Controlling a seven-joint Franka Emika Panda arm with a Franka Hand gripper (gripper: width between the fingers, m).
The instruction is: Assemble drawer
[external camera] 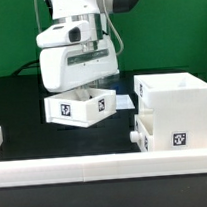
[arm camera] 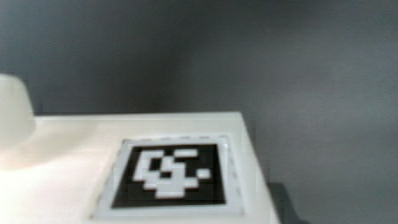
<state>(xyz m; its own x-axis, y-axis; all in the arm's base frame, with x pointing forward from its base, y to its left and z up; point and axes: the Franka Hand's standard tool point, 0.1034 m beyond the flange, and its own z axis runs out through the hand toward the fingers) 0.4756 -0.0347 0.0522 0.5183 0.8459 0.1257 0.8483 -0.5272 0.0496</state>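
A white robot arm reaches down from the top of the exterior view, and its pincer sits at the open top of a small white tray. The fingertips are mostly hidden behind the arm's bulky white hand and the tray's rim, but they are clamped on a wall. The tray is directly under the hand, left of centre in the exterior view, over a black worktop; whether it rests there or hangs just above is unclear. To the exterior view's right, just beside the tray but apart from it, stands the tall white box shell with a square tag low on its near face. A second tray appears to sit in the shell's lower part, its knob poking toward the exterior view's left. A long low white rail runs across the front, and a green wall closes the back. The tray under the hand is upright, open side up, with a tagged side facing the camera and its length running roughly across the picture. The wrist view is blurred – a white surface with one black-and-white tag against grey.
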